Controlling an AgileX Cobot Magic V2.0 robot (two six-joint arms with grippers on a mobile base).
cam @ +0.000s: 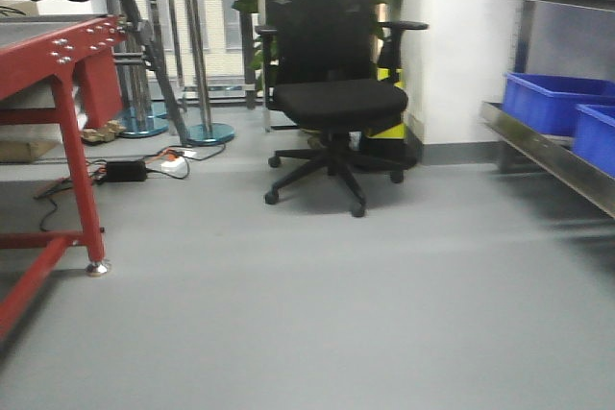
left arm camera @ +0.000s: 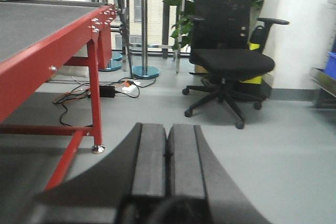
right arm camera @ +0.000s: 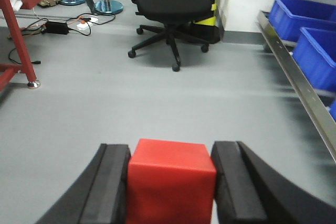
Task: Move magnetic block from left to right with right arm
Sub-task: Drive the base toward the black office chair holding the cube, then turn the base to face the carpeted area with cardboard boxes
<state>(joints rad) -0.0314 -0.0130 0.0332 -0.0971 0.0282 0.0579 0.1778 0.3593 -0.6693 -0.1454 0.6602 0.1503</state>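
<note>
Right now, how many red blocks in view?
1. The red block is clamped in the right hand, seen only in the right wrist view; others could be out of frame.

We see a grey floor (cam: 336, 333) carrying a black office chair (cam: 332, 103) on its castors, a black adapter (cam: 125, 171) and a white power strip (cam: 174, 166) among loose cables, and the feet of a red-framed table (left arm camera: 37, 24). At right, a metal shelf (cam: 557, 168) bears blue bins (cam: 548, 103)
</note>
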